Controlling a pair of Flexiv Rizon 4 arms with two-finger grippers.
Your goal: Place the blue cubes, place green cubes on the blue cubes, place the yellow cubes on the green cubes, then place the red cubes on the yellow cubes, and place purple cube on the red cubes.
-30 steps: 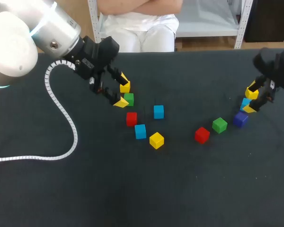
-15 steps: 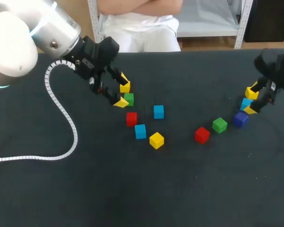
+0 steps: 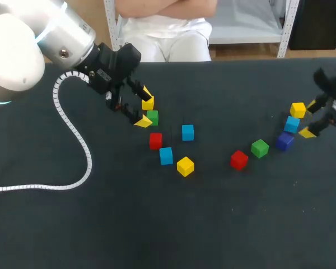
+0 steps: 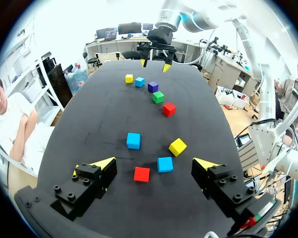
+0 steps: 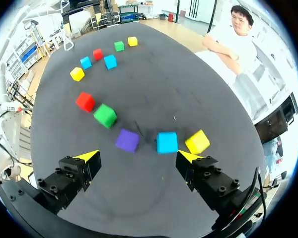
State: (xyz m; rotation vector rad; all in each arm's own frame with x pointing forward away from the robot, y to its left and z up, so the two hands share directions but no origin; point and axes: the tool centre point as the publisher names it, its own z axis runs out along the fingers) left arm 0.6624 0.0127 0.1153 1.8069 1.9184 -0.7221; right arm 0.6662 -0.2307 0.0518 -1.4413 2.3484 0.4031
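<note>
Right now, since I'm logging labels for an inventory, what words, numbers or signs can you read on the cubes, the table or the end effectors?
None: there is no readable text anywhere on the table.
The cubes show plain coloured faces.
The table has a dark cover with no mark on it.
The left end effector and the right end effector carry no legible print.

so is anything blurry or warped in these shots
Head view: the right gripper is smeared, while the small purple cube beside it stays crisp. Left and right wrist views: the fisheye bows the edges of the dark cloth-covered table into curves.
</note>
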